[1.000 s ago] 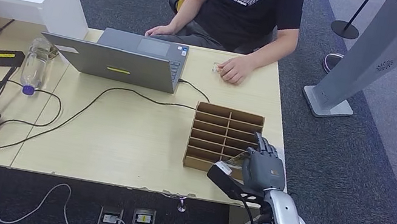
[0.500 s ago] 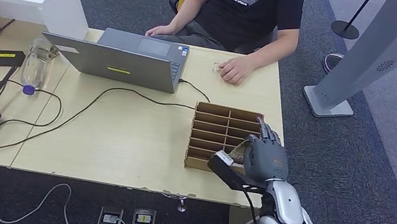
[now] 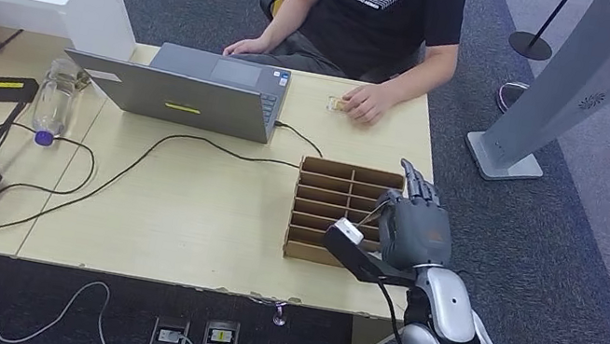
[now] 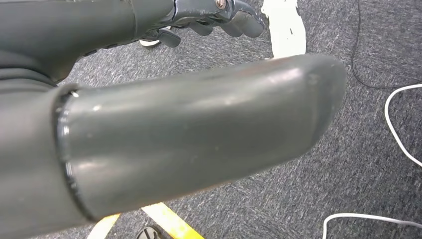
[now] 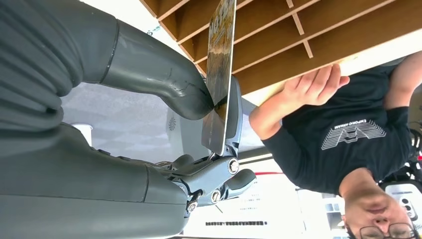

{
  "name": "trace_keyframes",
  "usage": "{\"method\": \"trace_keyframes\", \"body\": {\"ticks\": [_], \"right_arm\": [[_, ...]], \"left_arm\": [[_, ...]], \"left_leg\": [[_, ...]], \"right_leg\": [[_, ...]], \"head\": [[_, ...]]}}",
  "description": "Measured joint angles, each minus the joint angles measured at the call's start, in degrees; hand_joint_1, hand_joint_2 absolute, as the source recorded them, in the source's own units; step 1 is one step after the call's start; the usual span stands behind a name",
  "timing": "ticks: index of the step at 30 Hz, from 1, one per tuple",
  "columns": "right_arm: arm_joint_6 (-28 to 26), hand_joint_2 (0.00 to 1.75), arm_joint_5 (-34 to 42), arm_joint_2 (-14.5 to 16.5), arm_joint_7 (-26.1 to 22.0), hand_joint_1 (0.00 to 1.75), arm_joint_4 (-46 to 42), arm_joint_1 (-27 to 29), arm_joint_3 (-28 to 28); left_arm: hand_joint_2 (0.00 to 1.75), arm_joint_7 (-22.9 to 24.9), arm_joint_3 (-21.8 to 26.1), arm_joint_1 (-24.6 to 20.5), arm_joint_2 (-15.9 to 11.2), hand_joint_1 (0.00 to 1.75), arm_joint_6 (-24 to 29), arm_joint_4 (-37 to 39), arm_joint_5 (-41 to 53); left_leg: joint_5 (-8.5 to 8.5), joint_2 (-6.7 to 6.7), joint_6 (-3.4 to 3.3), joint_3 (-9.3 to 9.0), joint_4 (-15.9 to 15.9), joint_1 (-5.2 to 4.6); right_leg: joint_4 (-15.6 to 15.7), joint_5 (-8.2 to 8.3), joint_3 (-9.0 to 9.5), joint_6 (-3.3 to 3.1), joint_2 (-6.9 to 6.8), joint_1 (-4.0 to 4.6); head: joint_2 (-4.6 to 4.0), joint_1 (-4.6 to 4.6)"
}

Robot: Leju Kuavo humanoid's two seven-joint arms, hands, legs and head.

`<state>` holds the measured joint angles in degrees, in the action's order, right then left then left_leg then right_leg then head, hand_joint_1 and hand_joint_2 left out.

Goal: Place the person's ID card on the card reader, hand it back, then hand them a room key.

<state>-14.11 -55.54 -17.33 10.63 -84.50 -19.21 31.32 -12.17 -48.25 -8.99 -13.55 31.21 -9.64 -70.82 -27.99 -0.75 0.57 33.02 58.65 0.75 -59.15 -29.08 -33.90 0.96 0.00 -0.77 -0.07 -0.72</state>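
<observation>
While beside the slotted box (image 3: 341,212), the right robot hand (image 3: 412,232) pinches a card (image 5: 219,74) — edge-on.

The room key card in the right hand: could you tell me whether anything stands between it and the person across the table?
Nothing visible blocks it. The right hand pinches the card above the brown slotted box. Between there and the person's hand lies bare tabletop; the laptop and its cable sit off to the side.
</observation>
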Motion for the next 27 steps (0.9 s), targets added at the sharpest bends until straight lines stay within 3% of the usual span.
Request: {"method": "trace_keyframes", "body": {"ticks": [9,19,27], "right_arm": [[-2.87,1.75,-3.69,0.52,-3.76,1.75,-1.04,-1.36,-3.13],[-3.51,1.75,-9.42,1.48,-8.34,1.75,0.01,-6.88,-7.34],[-4.09,1.75,-13.85,3.98,-9.42,1.75,6.3,-13.29,-8.42]], "left_arm": [[0.0,-0.19,-0.01,-0.01,0.24,0.0,0.32,0.0,0.02],[0.0,-0.52,-0.01,-0.02,0.74,0.0,0.19,0.0,0.77],[0.0,-0.52,-0.17,-0.06,1.11,0.0,-0.45,-0.02,2.06]], "left_leg": [[0.0,0.0,0.0,0.01,0.0,0.0],[0.0,0.0,0.0,0.02,0.0,0.0],[0.01,-0.01,0.0,0.03,0.0,0.0]], "right_leg": [[0.0,0.0,0.0,0.0,0.0,-0.01],[-0.02,0.0,0.0,0.0,0.0,-0.01],[-0.02,0.0,0.0,0.0,-0.02,0.0]], "head": [[0.0,0.0],[0.0,0.0],[0.0,-0.01]]}}
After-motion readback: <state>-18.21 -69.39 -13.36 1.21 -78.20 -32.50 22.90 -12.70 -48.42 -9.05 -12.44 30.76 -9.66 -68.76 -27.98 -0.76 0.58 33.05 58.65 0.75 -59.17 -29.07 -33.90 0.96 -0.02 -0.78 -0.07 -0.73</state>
